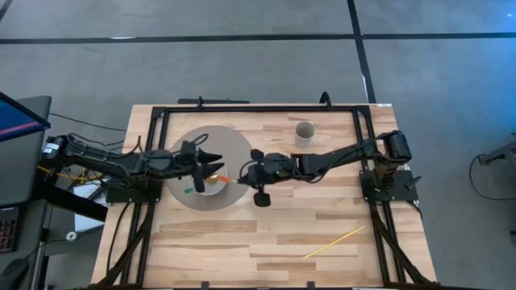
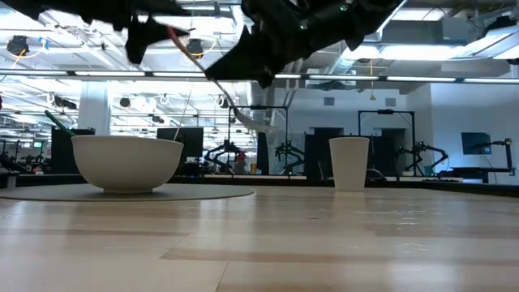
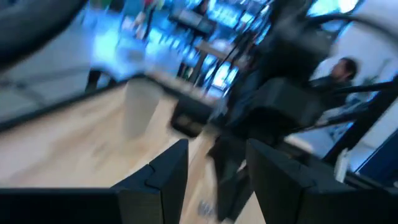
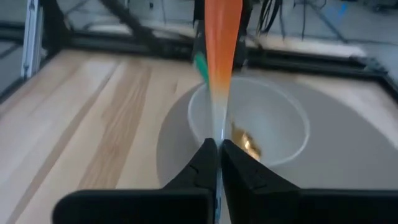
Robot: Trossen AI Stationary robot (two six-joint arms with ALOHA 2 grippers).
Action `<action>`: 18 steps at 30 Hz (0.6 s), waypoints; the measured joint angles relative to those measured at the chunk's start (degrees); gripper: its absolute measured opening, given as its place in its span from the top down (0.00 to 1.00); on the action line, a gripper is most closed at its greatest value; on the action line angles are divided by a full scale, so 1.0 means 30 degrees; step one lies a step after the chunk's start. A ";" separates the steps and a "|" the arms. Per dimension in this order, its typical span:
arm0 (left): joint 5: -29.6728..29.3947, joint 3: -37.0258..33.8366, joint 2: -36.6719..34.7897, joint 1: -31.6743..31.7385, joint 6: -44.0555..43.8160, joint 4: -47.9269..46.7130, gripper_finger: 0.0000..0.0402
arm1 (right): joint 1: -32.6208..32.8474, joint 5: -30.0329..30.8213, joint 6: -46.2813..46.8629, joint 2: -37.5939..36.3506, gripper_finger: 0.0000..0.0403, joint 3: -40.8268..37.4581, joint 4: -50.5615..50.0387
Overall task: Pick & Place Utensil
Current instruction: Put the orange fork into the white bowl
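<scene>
Clamped between the two dark fingers of the right tool is an orange utensil, a thin translucent rod that runs from the fingertips forward over the white bowl. In the high view the right tool hovers beside the bowl, with the utensil bridging the gap toward it. A green utensil already leans in the bowl, and the bowl sits on a round grey mat. The left tool hovers over the bowl's far side with its fingers partly open and nothing between them.

Recommended procedure for the placement step:

1. Keep the right tool's narrow grip on the utensil until the free end is well inside the rim.
2. Lower the free end toward the bowl's floor, clear of the green utensil and of the small yellowish item lying in the bowl.
3. Tilt the rod so it will lean on the rim when released; a rod this light is likely to roll or tip out.
4. Hold the left tool clear of the descent path, as the two tools are near one another.

A paper cup and a yellow stick lie well apart on the surface.
</scene>
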 joint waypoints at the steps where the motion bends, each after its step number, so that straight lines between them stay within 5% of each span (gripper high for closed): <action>1: 0.0019 0.0000 -0.0002 -0.0109 0.0811 0.0768 0.59 | -0.0060 -0.0005 0.0023 -0.0008 0.99 0.0000 0.0259; 8: 0.0006 0.0007 -0.1197 -0.0369 0.4667 0.4544 0.59 | -0.0047 -0.0044 -0.0047 -0.0008 0.99 0.0000 0.2681; 18: 0.0020 0.0015 -0.3529 -0.0507 0.5509 0.4442 0.59 | -0.0418 0.0159 -0.0047 0.0474 1.00 0.0117 0.5425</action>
